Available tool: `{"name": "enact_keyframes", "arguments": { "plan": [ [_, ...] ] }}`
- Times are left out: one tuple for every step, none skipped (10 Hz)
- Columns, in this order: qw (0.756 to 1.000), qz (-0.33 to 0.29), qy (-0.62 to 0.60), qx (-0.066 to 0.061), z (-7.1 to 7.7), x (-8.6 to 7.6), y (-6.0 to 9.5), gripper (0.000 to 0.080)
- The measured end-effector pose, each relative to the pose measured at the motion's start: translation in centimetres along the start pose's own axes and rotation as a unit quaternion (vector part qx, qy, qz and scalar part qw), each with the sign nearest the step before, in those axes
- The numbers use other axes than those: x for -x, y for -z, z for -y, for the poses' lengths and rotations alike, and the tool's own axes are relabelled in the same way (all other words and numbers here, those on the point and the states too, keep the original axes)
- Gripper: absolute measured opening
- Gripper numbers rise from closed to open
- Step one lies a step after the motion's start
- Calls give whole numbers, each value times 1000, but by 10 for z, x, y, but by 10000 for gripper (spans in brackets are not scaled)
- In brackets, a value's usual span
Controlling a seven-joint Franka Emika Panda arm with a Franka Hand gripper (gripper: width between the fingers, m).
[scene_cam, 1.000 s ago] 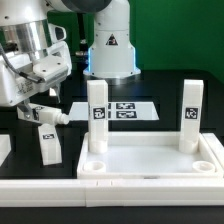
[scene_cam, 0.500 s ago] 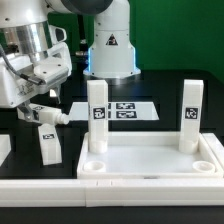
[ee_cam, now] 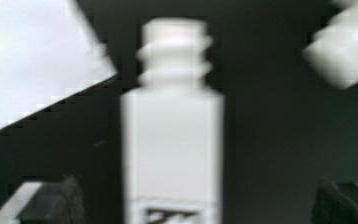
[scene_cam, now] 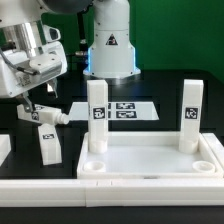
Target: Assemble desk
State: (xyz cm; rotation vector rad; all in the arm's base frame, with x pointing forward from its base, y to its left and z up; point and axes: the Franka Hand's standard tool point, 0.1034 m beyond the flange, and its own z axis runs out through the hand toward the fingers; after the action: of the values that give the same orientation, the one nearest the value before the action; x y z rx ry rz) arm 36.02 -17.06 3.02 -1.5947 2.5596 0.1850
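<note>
The desk's white tabletop lies at the front, with two tagged legs standing upright in its far corner sockets. Two loose legs lie at the exterior view's left: one beneath my gripper, the other nearer the front. In the wrist view the leg lies lengthwise between my open fingers, with its stepped peg end pointing away and a tag showing near the jaws. The gripper is open and does not touch the leg.
The marker board lies behind the tabletop, in front of the robot base. A long white rail runs along the front edge. A white block sits at the far left. In the wrist view, another white piece lies nearby.
The gripper has shifted a short way at about the same height over the lying leg. Its jaws stay wide apart. No part has moved.
</note>
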Motion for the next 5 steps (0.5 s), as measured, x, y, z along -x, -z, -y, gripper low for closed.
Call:
{"name": "enact_keyframes", "arguments": {
  "plan": [
    [1000,-13,1,7,-6,-5,-8,649],
    [1000,-23,4,14,-7,-6,-15,649],
    [999,-30,4,19,-5,-5,-21,649],
    [999,-34,0,22,-2,-1,-25,649],
    [999,-36,4,24,2,3,-27,649]
  ]
}}
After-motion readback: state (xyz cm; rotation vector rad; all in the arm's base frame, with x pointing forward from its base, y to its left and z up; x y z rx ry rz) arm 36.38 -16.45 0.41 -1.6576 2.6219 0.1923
